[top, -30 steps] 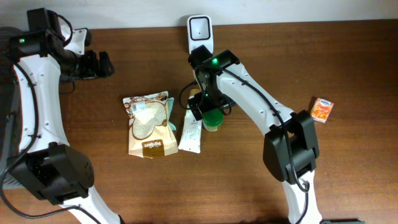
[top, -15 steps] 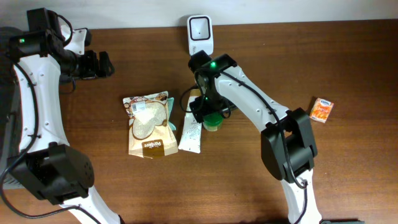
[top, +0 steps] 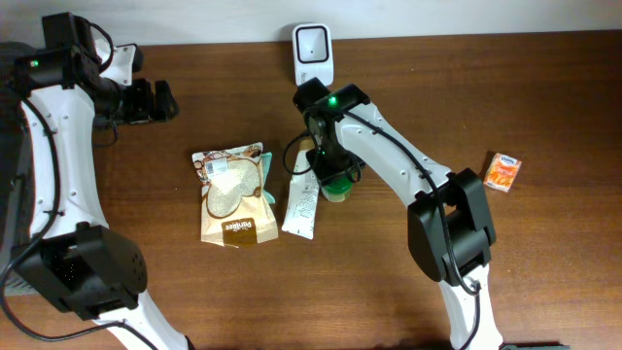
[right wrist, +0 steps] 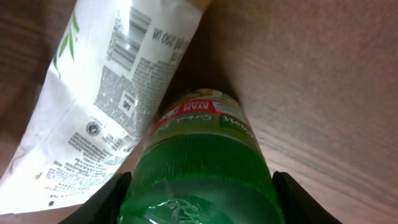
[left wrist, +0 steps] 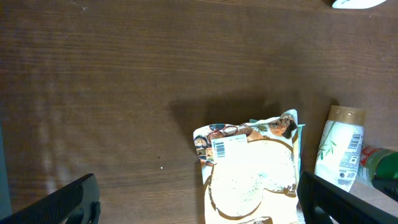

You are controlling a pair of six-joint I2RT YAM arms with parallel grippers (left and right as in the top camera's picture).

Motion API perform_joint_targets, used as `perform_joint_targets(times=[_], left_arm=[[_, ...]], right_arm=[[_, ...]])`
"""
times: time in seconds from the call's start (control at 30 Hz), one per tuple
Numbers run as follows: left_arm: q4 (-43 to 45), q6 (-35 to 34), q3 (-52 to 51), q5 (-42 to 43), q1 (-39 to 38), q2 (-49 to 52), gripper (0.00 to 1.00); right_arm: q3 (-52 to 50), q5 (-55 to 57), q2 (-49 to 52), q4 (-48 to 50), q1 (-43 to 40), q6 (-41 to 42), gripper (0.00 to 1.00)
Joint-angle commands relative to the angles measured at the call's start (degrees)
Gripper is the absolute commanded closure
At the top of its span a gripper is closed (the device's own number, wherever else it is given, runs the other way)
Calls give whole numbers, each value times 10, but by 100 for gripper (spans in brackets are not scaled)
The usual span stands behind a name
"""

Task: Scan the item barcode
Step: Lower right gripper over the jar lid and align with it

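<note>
The green-lidded jar (right wrist: pixel 199 168) reads "AYAM" on its red band — the white pouch (right wrist: pixel 93 124) just beside it shows a barcode, its print too small to read.

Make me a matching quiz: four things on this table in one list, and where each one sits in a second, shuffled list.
Things
1. white scanner
2. green-lidded jar
3. orange box
4. brown-and-white pouch

Places
A. between the fingers of the right claw
B. alone at the far right
C. just left of the white tube
D. at the back, in the middle

Pairs: 1-D, 2-A, 3-B, 4-C
</note>
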Motion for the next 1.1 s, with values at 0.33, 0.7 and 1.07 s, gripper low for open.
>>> perform_joint_targets(times=[0.33, 0.7, 1.07], left_arm=[[-1, 9, 3, 5, 0, -13, 1], [-1, 9, 3, 5, 0, -13, 1], [-1, 9, 3, 5, 0, -13, 1]], right_arm=[[71, 17, -2, -36, 3, -168, 53], [71, 15, -1, -47, -19, -537, 47], [56, -97, 1, -48, -91, -830, 37]])
